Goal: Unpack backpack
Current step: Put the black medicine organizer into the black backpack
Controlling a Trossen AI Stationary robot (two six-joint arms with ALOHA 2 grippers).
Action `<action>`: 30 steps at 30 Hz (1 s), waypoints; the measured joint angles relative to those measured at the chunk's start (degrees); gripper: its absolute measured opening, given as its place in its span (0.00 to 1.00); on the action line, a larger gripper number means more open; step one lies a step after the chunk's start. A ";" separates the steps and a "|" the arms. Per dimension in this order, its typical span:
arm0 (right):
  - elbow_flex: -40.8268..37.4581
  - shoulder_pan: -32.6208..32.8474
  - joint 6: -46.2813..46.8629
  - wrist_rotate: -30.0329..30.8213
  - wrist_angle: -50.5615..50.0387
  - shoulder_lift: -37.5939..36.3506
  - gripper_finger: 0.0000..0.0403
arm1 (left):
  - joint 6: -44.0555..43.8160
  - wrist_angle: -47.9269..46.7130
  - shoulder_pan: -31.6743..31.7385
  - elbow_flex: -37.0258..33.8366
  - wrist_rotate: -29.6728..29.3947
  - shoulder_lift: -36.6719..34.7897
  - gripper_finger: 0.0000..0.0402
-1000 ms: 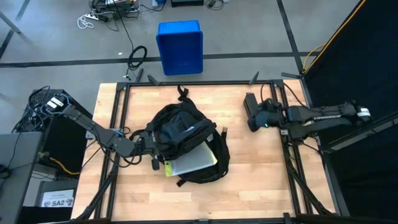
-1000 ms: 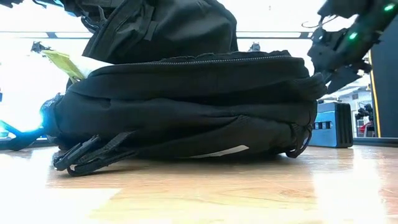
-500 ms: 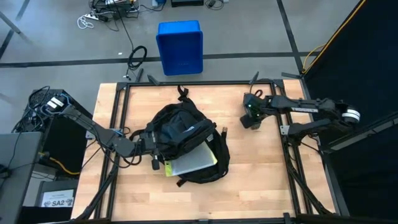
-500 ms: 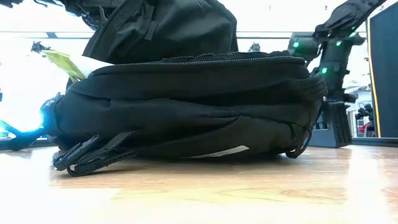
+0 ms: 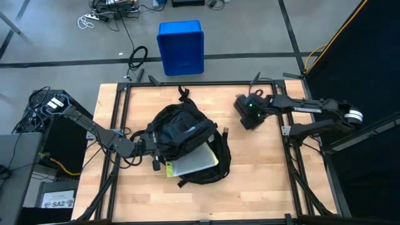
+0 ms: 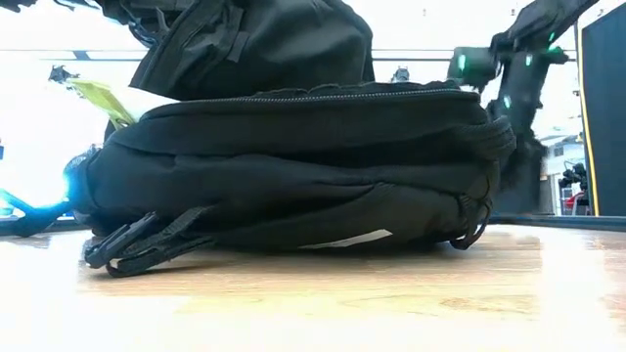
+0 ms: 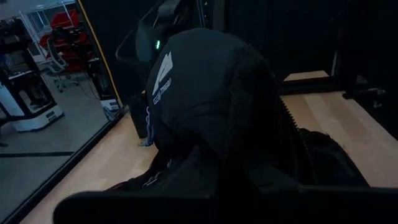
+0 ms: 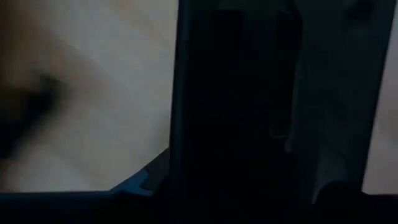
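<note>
A: From above, where's the backpack (image 5: pixel 187 145)?

B: Mid-table (image 5: pixel 262 181), lying flat with its mouth gaping. A pale flat slab (image 5: pixel 195 160) pokes out of the opening, with a yellow tag (image 5: pixel 169 169) just beside it. The left gripper (image 5: pixel 142 147) is at the bag's left edge, fingers fully closed; it looks pinched on fabric there, but I can't make out exactly what.

A: And the right gripper (image 5: pixel 245 114)?

B: Above bare wood, well apart from the bag, toward the far right. A dark box in it. It stands partly open.

A: Low view?

B: The bag fills the frame, its flap lifted up at top left. The right arm (image 6: pixel 509 68), green lights on, hangs behind the bag's right end.

A: Left wrist?

B: Black fabric up close, the pale triangle logo (image 7: pixel 163 78) facing the camera. The fingers themselves don't show.

A: Right wrist?

B: Dark and blurred; wood and the dark box upright in the grip.

A: So how should the reach go?

B: I'd judge the left should hold the flap up and steady, while the right comes in low over the mouth and takes the slab by its exposed edge, clear of the zip.
</note>
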 joint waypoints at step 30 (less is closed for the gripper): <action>3.16 43.18 25.90 -15.21 50.41 15.04 0.37 | 3.64 22.65 0.02 0.00 -0.50 6.97 0.00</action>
